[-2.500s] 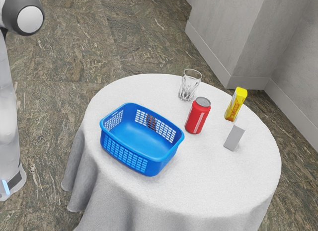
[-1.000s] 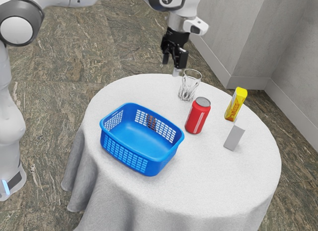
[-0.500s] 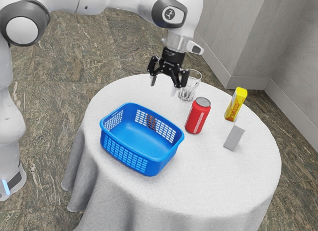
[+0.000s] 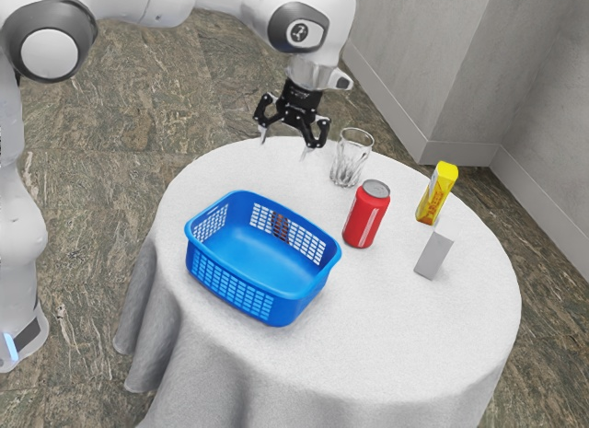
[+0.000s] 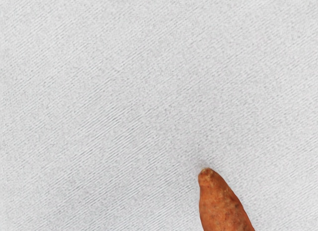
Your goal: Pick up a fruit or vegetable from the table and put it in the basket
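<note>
Orange sweet potato [image 5: 223, 206], one, on white cloth: approach in hand, grasp outstanding

Item, nearest: my gripper [image 4: 283, 147], black, two fingers spread well apart, nothing between them. Held above the far part of the table [image 4: 405, 331], tips downward.

Item, below and close to the hand: the sweet potato, rust-skinned, tapered, blunt at the tip. It lies on the cloth, outside the basket; in the exterior view its reddish brown shows through the slots of the basket's far wall. Whether it touches that wall, I cannot tell.

Item, beside the gripper: drinking glass [image 4: 351, 158], clear, upright. To be given room.

Item, beyond the sweet potato from my hand: basket [image 4: 235, 283], blue plastic, slotted walls, open top. Intended destination.

Items, farther off: red can [image 4: 366, 214], upright; yellow carton [image 4: 436, 193]; grey block [image 4: 433, 255]. Not wanted.

Required next, in my judgement: centre over the thicker part of the sweet potato, turn the fingers to straddle its narrow width, descend, close. Noted hazards: a finger catching the basket rim; a pinch at the taper, which may let it roll or slip. Lift must clear the wall before release.
</note>
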You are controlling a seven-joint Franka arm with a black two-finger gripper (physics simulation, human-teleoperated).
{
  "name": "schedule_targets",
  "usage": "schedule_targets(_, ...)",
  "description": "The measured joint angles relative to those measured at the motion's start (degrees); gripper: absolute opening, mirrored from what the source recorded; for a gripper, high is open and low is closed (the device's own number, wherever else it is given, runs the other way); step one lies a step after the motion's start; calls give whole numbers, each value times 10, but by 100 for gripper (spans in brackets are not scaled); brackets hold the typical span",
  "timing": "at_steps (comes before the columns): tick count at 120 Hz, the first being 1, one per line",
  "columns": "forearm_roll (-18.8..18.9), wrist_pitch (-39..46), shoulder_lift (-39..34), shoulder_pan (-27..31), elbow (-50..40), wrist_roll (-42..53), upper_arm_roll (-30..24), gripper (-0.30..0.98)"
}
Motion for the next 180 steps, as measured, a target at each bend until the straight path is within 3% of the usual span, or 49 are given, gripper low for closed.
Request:
schedule_targets(34,10,-26,31,80,66,-40,28,67)
schedule_targets(40,10,-31,53,48,84,-46,28,67)
schedule_targets(52,11,-46,61,-81,104,-55,26,67)
schedule_targets(59,11,-62,60,-111,120,-61,26,67)
schedule_targets(94,11,-117,49,-111,149,-80,34,67)
schedule_targets(107,11,-123,53,-136,147,-86,51,67)
schedule_targets(180,7,-45,71,-167,46,-100,67,67)
